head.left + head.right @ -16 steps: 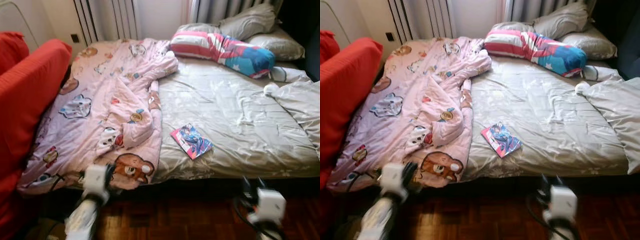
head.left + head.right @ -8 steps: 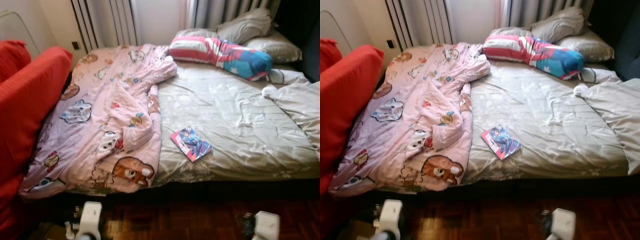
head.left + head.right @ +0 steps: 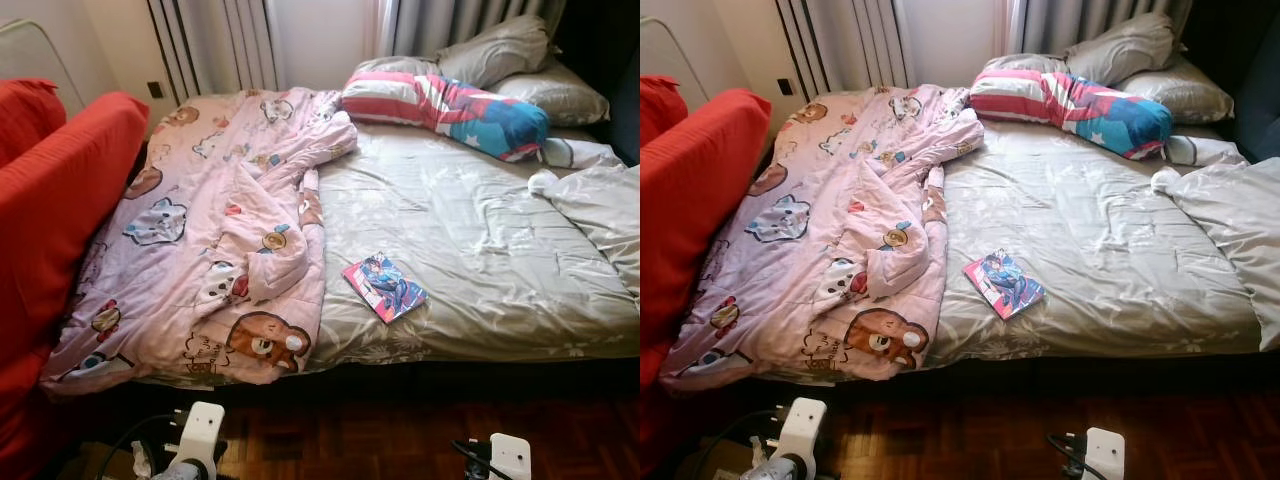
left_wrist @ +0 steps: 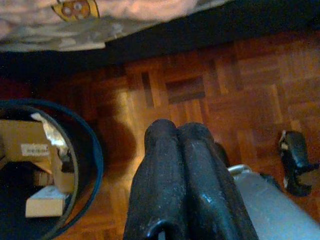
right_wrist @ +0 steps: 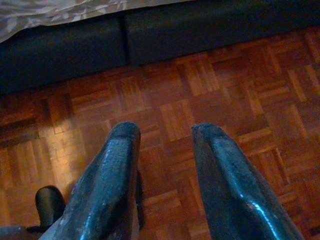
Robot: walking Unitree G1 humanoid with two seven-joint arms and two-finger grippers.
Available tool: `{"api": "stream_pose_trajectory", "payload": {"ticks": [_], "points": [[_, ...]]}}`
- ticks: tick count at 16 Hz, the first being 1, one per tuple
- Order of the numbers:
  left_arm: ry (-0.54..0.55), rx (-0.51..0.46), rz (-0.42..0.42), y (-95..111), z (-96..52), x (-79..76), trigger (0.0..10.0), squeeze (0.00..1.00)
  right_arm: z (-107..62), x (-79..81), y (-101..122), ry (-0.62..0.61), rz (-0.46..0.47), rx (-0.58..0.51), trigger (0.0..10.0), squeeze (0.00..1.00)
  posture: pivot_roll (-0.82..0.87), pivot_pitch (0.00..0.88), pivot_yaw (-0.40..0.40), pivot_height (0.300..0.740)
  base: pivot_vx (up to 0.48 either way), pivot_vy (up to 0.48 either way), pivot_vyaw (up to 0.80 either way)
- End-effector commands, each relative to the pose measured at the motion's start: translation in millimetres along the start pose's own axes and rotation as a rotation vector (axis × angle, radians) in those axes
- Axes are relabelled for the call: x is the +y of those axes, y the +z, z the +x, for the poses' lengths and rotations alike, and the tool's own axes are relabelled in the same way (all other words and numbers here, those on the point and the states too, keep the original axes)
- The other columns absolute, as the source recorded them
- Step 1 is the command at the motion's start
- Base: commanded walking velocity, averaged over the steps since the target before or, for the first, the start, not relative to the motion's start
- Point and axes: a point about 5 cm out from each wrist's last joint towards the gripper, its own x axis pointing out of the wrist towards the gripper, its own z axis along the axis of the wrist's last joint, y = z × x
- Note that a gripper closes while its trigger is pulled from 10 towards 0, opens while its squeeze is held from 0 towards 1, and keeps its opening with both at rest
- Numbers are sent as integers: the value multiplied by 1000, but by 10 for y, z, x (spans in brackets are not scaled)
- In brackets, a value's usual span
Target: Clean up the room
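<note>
We see the left gripper [image 4: 177, 131] low over parquet floor [image 5: 165, 95], jaws together; right gripper [image 5: 166, 131] jaws apart; comic book [image 3: 384, 285] on bed [image 3: 480, 230]

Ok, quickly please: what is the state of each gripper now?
Left gripper: closed, holding nothing, above the wooden floor.
Right gripper: open, empty, above the same floor.

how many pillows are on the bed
4: a striped red, white and blue pillow at the head, two grey pillows behind it, another grey pillow to its right. More may be hidden.
</note>
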Motion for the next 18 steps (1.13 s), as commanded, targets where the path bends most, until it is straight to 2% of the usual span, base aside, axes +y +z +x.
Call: {"api": "stream_pose_trajectory", "payload": {"ticks": [1,8,18], "points": [[0,33,-14,-73,-12,-7,10000,0,-4,17,-31,5,-3,20,10000,0,-18,50,42,740,0,0,0],[18,43,-27,-80,-15,30,10000,0,-9,28,-64,-1,26,40,10000,0,1,0,45,740,0,0,0],[8,66,-32,-156,-29,-10,10000,0,-47,-75,-186,-29,55,96,10000,0,-8,0,44,740,0,0,0]]}}
